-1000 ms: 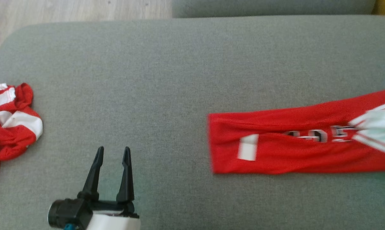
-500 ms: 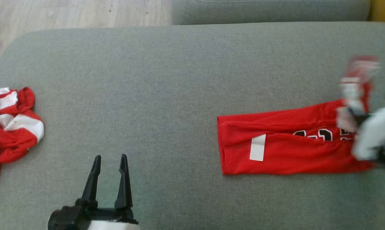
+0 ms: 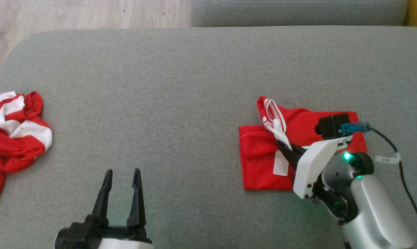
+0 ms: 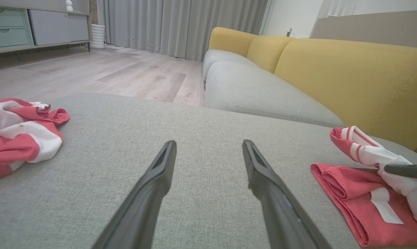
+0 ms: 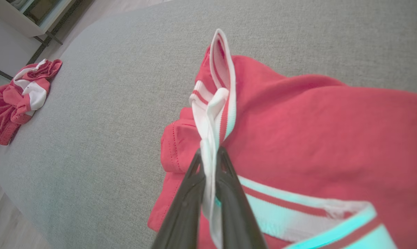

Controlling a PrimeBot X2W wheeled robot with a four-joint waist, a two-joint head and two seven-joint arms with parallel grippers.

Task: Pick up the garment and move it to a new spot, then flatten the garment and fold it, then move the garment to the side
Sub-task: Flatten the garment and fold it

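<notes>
The garment (image 3: 260,166) is a red jersey with white striped trim, lying folded on the right of the grey cushion (image 3: 180,86). My right gripper (image 3: 281,144) is shut on its white-and-red striped edge (image 5: 222,69), holding that edge up above the folded red layers (image 5: 315,131). In the left wrist view the garment (image 4: 340,183) lies at the lower right, with a dark right finger (image 4: 405,170) on its raised edge. My left gripper (image 3: 122,172) hovers open over bare cushion near the front edge, holding nothing (image 4: 208,143).
A second crumpled red-and-white garment (image 3: 14,135) lies at the cushion's left edge. Behind are a grey sofa seat (image 3: 298,12) with yellow backs (image 4: 333,69) and wooden floor (image 3: 73,14). A black cable (image 3: 402,166) trails from my right wrist.
My right gripper has carried the garment's right end leftward over the rest, so the long red strip is now a short folded stack. The left gripper has stayed put.
</notes>
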